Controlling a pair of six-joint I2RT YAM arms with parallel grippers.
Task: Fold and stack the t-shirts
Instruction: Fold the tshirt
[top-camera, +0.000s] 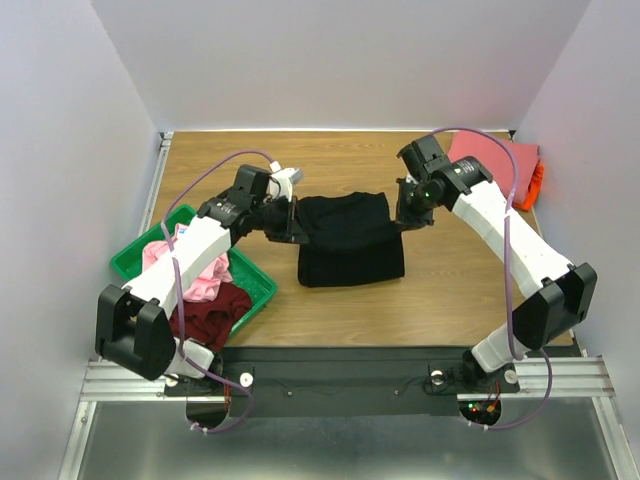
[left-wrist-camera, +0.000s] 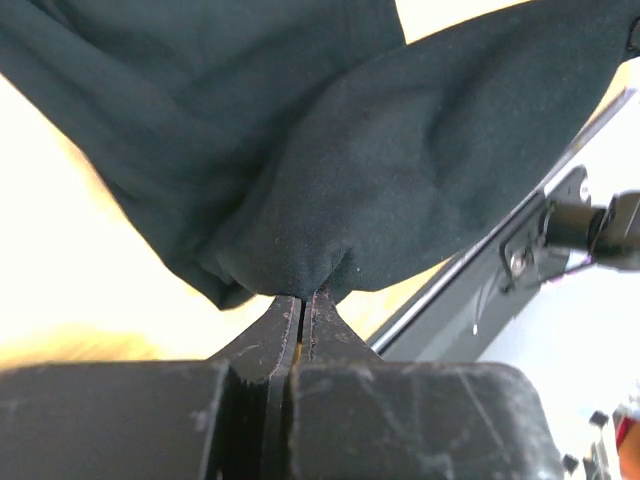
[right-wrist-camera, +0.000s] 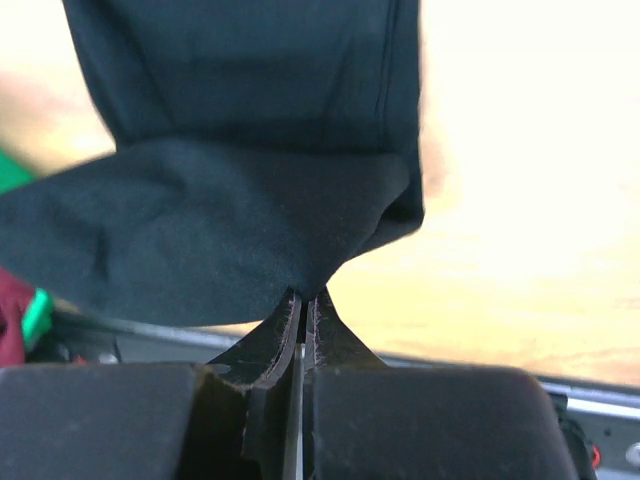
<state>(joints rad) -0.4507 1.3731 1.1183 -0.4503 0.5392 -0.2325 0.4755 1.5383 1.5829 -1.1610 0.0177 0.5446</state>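
The black t-shirt (top-camera: 348, 240) lies partly folded in the middle of the table. My left gripper (top-camera: 295, 222) is shut on its far-left edge, the cloth (left-wrist-camera: 330, 190) bunched at the fingertips. My right gripper (top-camera: 404, 215) is shut on its far-right edge, and the cloth (right-wrist-camera: 230, 230) hangs lifted from the jaws. A coral-pink t-shirt (top-camera: 492, 165) lies folded at the back right, with an orange one (top-camera: 536, 184) beside it. Light pink (top-camera: 195, 268) and dark maroon (top-camera: 212, 312) t-shirts lie in the green tray (top-camera: 258, 283).
The green tray stands at the left near my left arm. White walls close in the table on three sides. The table's black front edge (top-camera: 350, 355) runs just below the black t-shirt.
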